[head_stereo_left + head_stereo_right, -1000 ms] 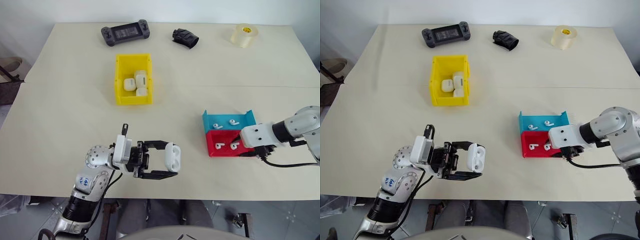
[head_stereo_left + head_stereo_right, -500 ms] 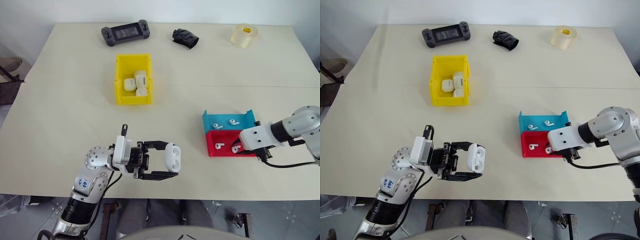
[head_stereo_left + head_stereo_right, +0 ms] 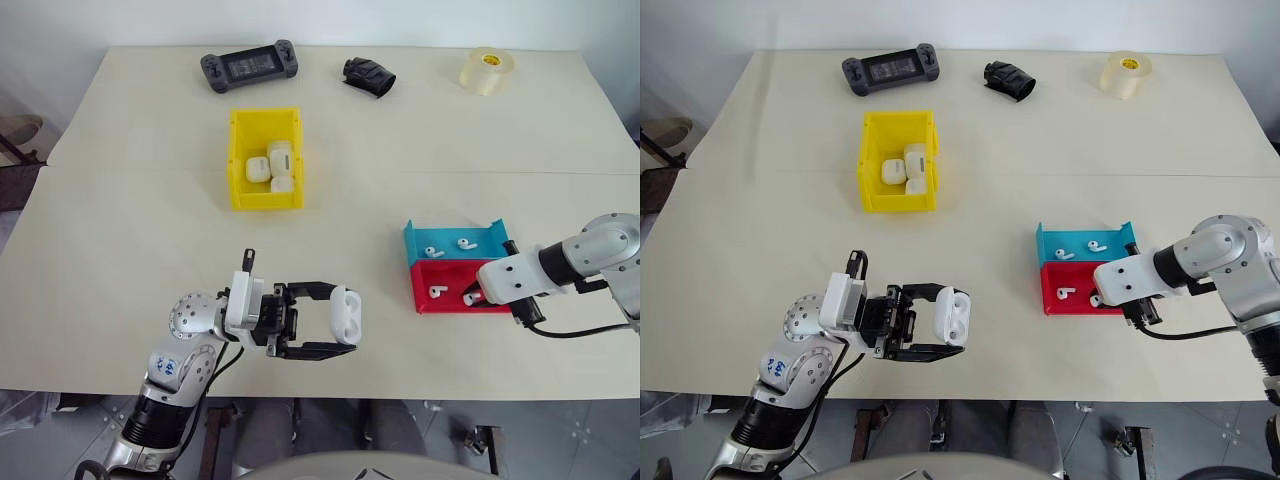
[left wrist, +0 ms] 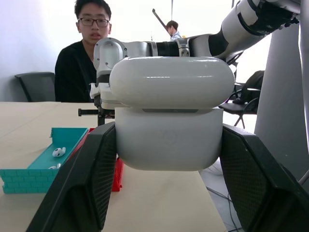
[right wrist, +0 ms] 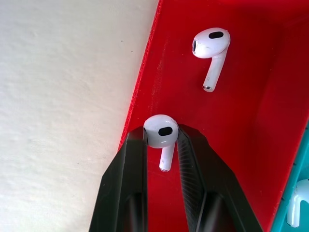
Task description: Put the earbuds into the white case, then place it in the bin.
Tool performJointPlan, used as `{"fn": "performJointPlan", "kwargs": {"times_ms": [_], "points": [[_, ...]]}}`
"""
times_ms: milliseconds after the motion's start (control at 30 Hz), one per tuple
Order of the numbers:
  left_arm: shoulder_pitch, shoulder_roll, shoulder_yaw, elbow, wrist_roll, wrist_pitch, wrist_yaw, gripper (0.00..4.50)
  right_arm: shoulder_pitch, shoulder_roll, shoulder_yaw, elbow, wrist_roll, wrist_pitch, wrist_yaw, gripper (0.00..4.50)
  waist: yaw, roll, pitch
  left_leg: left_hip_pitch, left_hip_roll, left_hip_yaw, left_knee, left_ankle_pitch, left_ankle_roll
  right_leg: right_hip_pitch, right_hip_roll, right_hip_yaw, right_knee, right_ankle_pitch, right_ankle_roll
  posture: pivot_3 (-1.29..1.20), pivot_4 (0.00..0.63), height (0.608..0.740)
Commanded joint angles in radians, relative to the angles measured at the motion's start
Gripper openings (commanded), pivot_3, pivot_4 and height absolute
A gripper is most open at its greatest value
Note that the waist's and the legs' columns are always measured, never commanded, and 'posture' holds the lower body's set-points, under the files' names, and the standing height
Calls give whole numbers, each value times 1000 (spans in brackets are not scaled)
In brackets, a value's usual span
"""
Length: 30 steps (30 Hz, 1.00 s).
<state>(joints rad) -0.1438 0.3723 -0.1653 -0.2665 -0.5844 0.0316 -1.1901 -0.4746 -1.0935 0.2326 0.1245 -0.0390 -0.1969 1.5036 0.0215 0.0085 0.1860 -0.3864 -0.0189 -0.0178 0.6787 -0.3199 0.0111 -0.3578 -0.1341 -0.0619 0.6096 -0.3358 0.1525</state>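
Right gripper point(image 5: 161, 145) is down in the red tray point(image 3: 445, 277), its two black fingers pinched narrow on the head of one earbud point(image 5: 161, 131) near the tray's edge, stem hanging between the pads. Largest thing in play is the pale table point(image 3: 120, 230), which carries everything; up the middle sits the yellow bin point(image 3: 238, 160) with several white cases already lying in it. Just behind the red tray, touching it, is the blue tray point(image 3: 455, 233) with two more buds. A handheld game console point(image 3: 249, 65), a crumpled black object point(image 3: 368, 74) and a roll of clear tape point(image 3: 487, 70) lie along the far edge, well apart from the work. Left gripper point(image 3: 345, 320) holds the white case point(image 3: 344, 314) out over the near table, clamped on its sides, lid open in the left wrist view (a person sits beyond the table there). A second earbud point(image 5: 210, 48) lies loose deeper in the red tray.

Judging the step as the pick of this bud: the grip is on the rounded head, which could squirt out, so lift straight and slowly, clear of the tray wall, without rolling the wrist. The lid is already open for the bud to go in
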Motion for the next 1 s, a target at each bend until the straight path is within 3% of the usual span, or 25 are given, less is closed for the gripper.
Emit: {"fn": "performJointPlan", "kwargs": {"times_ms": [33,233,333,467,567,700,1000], "points": [[3,9,10,-35,-11,-6,-3,2793,27,0,-18,-25,17,7,-10,499,0,0,0,0,0,0,0,0,0,0,0,0,0,0,0,0,150,740],[-25,11,17,2,-27,3,-30,2793,172,1,-259,-232,340,264,-55,499,5,1,1,-1,-1,0,0,0,0,0,-1,0,0,0,0,0,150,740],[-38,11,20,31,-31,2,-56,2793,274,58,-404,-404,555,451,-149,499,5,1,1,-1,0,-1,0,0,0,1,-1,-1,0,0,0,0,150,740],[-69,10,26,74,-37,14,-82,2793,362,163,-483,-603,757,603,-308,499,5,1,1,-1,0,-1,0,0,0,1,-1,-2,0,0,0,0,150,740],[-107,-3,41,106,-51,39,-72,2793,376,291,-482,-720,905,695,-510,499,5,1,1,-1,0,-1,0,0,0,1,-1,-2,0,0,0,0,150,740],[-158,-17,58,143,-55,59,-69,2793,385,480,-453,-803,1003,680,-694,499,4,1,1,-1,0,-2,0,0,0,0,0,-1,1,0,0,0,150,740],[-219,-37,60,168,-66,95,-87,2793,383,637,-298,-836,920,624,-783,499,2,1,1,-1,-1,-2,-1,0,0,-1,0,0,6,0,0,0,150,740]]}}
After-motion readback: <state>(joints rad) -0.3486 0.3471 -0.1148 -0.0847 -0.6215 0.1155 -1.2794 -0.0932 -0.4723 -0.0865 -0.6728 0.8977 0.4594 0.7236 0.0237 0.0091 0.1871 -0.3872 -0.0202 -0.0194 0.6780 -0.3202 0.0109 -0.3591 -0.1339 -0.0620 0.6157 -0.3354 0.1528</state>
